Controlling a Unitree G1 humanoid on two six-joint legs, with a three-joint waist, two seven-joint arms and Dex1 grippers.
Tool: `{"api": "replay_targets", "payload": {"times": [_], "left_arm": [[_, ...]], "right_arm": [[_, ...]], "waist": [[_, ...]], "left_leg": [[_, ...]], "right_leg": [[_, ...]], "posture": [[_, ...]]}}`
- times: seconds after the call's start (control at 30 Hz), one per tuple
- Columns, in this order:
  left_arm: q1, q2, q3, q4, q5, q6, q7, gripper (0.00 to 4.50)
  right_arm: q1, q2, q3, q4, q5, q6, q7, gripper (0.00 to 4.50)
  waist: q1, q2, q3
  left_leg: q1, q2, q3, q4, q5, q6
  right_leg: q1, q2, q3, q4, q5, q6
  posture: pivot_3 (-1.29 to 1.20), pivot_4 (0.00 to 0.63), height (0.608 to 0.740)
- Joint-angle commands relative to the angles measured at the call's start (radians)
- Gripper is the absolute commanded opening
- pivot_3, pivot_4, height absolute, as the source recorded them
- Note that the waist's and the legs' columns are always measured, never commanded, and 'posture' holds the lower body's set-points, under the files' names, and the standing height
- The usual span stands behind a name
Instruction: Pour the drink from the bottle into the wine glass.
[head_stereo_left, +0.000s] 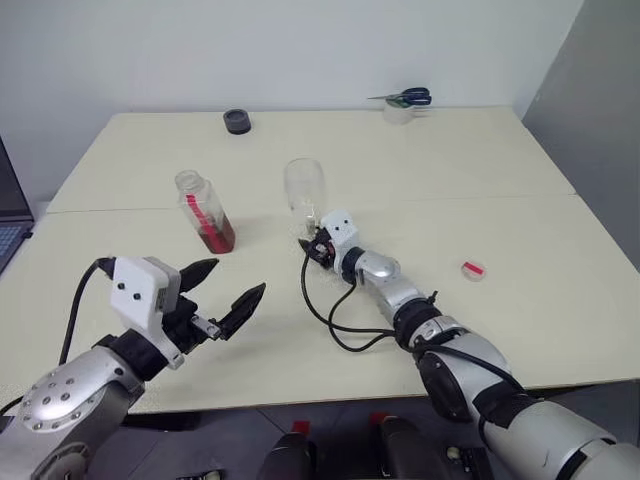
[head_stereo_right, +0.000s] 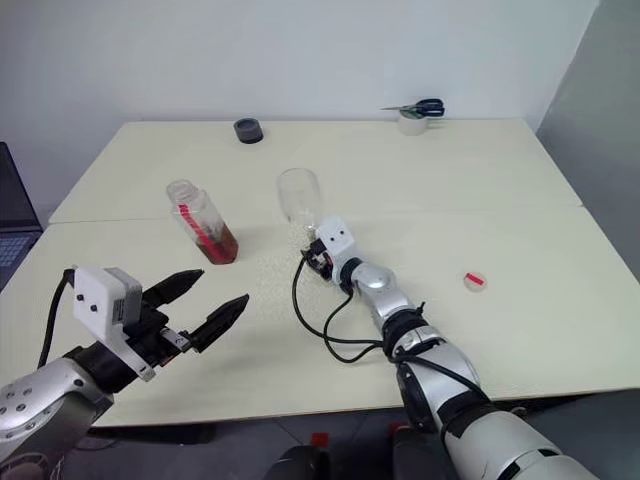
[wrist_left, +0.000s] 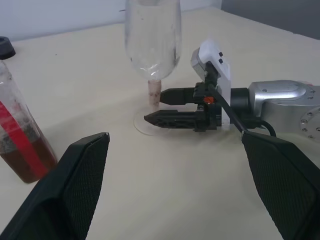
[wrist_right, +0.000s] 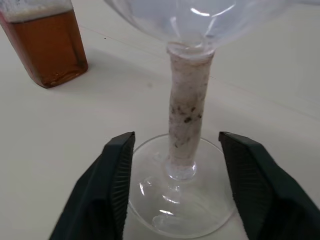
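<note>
Wine glass (head_stereo_left: 303, 192) stands upright near the middle of the table (head_stereo_left: 520, 270), bowl empty as far as the views show. Right gripper (wrist_right: 175, 165) lies low and level at its base, fingers spread either side of the stem with a gap on both sides, tips over the round foot; not clamped, touching nothing that can be seen. In the left wrist view the same gripper (wrist_left: 159, 106) shows two black fingers reaching just up to the stem from the side, parted.

Bottle (head_stereo_left: 205, 211) stands on the table beside the glass, toward the table's left edge, apart from it, slightly tilted in the head views, no cap on its wide neck. Drink (wrist_right: 47, 47), reddish-amber, fills only the lower part, thin foam line on top.

Left gripper (head_stereo_left: 228, 300) hovers above the near-left part of the table, fingers wide apart, holding nothing, well short of the bottle and pointing toward the glass.

Small pink-white cap (head_stereo_left: 473, 270) lies toward the right edge. Dark tape roll (head_stereo_left: 237, 121) at the far edge, scissors (head_stereo_left: 410, 97) on a white roll near the far right corner.
</note>
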Motion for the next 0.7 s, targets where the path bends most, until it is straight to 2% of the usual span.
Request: {"api": "replay_targets", "payload": {"times": [0.03,0.07,0.2,0.27,0.4,0.5,0.6,0.7], "left_arm": [[-0.013,0.016,-0.015,-0.012,-0.001,-0.019,-0.011,4.50],[-0.021,0.017,-0.020,-0.006,0.002,-0.019,-0.010,4.50],[-0.042,0.012,-0.023,0.013,0.011,-0.020,0.004,4.50],[-0.041,0.010,-0.030,0.031,0.037,-0.034,0.003,4.50],[-0.043,-0.021,-0.043,0.158,0.153,-0.110,0.019,4.50],[-0.086,-0.043,-0.087,0.273,0.268,-0.167,0.060,4.50],[-0.155,-0.088,-0.123,0.370,0.350,-0.217,0.111,4.50],[-0.233,-0.144,-0.156,0.444,0.415,-0.257,0.165,4.50]], "right_arm": [[-0.011,-0.002,0.000,-0.034,-0.003,-0.020,-0.011,4.32],[-0.001,-0.010,-0.002,-0.048,0.001,-0.021,0.000,4.48],[0.051,-0.052,-0.006,-0.141,0.025,-0.015,0.070,4.48],[0.105,-0.087,-0.008,-0.266,0.052,0.033,0.131,4.48],[0.316,-0.254,0.035,-0.838,0.170,0.335,0.366,4.48],[0.440,-0.461,0.069,-1.211,0.263,0.582,0.526,4.48],[0.486,-0.605,0.075,-1.395,0.316,0.693,0.592,4.48],[0.459,-0.659,0.029,-1.514,0.425,0.836,0.593,4.48]], "waist": [[0.000,0.000,0.000],[0.000,0.000,0.000],[0.000,0.000,0.000],[0.003,0.000,0.000],[0.015,0.001,0.001],[0.027,0.003,0.002],[0.028,0.002,0.001],[0.025,0.001,0.001]], "left_leg": [[0.000,0.000,0.000,0.000,0.000,0.000],[0.000,0.000,0.000,0.000,0.000,0.000],[0.000,0.000,0.000,0.000,0.000,0.000],[0.000,0.000,0.000,0.000,0.000,0.000],[-0.002,-0.001,-0.001,0.000,0.000,0.000],[-0.002,-0.001,-0.002,0.000,0.000,0.000],[-0.001,0.000,-0.003,0.000,0.000,0.001],[-0.001,0.001,-0.002,0.000,0.000,0.001]], "right_leg": [[0.000,0.000,0.000,0.000,0.000,0.000],[0.000,0.000,0.000,0.000,0.000,0.000],[0.000,0.000,0.000,0.000,0.000,0.000],[0.000,0.000,0.000,-0.001,0.000,0.000],[0.001,-0.001,0.000,-0.001,0.000,0.000],[0.000,-0.001,-0.001,-0.002,0.000,0.000],[0.001,-0.001,-0.002,-0.002,0.000,0.000],[0.001,-0.001,-0.001,-0.002,0.000,0.000]], "posture": [[0.00,0.150,0.740],[0.00,0.150,0.740],[0.00,0.150,0.740],[0.00,0.150,0.740],[0.00,0.150,0.740],[0.00,0.150,0.740],[0.00,0.150,0.740],[0.00,0.150,0.740]]}}
